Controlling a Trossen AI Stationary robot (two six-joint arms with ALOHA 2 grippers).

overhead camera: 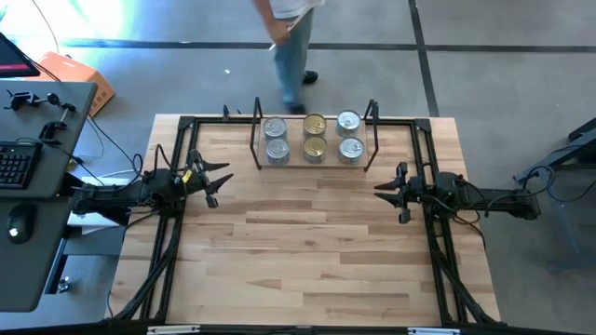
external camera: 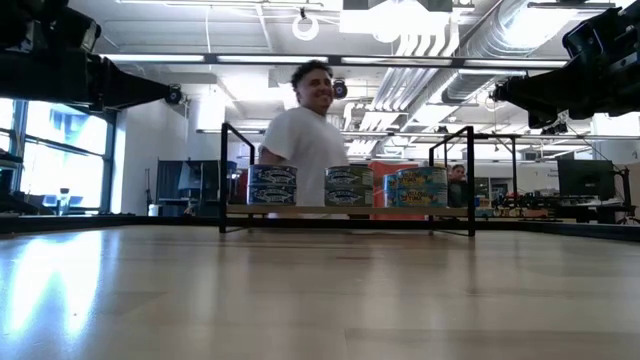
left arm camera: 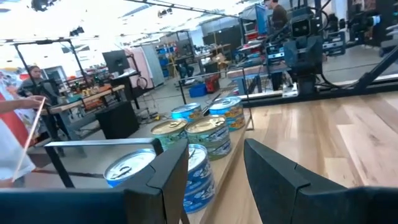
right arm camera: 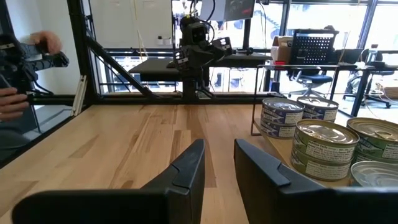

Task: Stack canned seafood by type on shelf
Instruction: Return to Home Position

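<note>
The light-wood shelf (overhead camera: pixel 314 162) with black wire end frames stands at the table's far edge. On it the tins sit in short stacks: silver-lidded (overhead camera: pixel 276 128) on the left, gold-lidded (overhead camera: pixel 315 125) in the middle, silver-lidded (overhead camera: pixel 349 121) on the right. In the low view the stacks (external camera: pixel 348 187) show two tins high. My left gripper (overhead camera: pixel 213 182) hovers open above the table, left of the shelf and nearer. My right gripper (overhead camera: pixel 387 191) hovers mostly shut on the right, also nearer than the shelf. Each wrist view shows fingers (left arm camera: pixel 214 168) (right arm camera: pixel 219 163) with the tins (left arm camera: pixel 208 134) (right arm camera: pixel 323 146) beyond.
A person (overhead camera: pixel 291 46) stands just beyond the table's far edge, behind the shelf, and shows in the low view (external camera: pixel 308 135). Black frame rails (overhead camera: pixel 433 214) run along the table's sides. Bare wood (overhead camera: pixel 307 251) stretches between the arms and toward the near edge.
</note>
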